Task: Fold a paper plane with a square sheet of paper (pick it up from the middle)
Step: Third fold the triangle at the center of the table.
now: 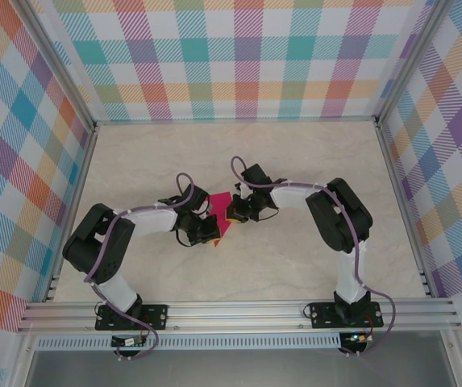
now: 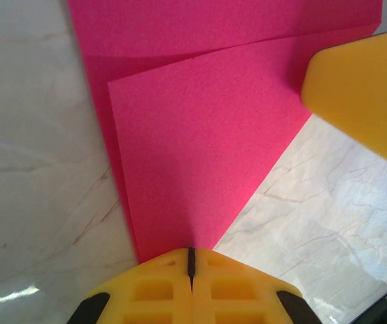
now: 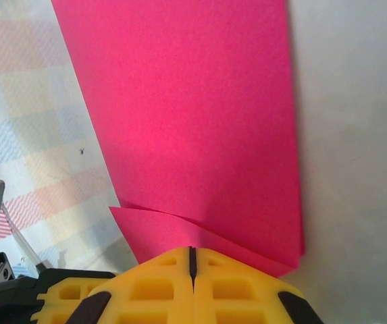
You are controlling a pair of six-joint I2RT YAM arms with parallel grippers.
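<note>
Seen from above, the light is bright, even and diffuse, and the arms (image 1: 146, 219) cast only soft, short shadows on the pale bench (image 1: 295, 266). In the left wrist view a white streak of glare lies on the bench at the picture's lower left. The pink paper (image 2: 200, 155) is sharp enough to show its grain, with a darker shaded band below its upper fold, while the yellow fingers (image 2: 159, 290) nearest the lens look soft. In the right wrist view the checked wall (image 3: 24, 101) is blurred and washed out.
</note>
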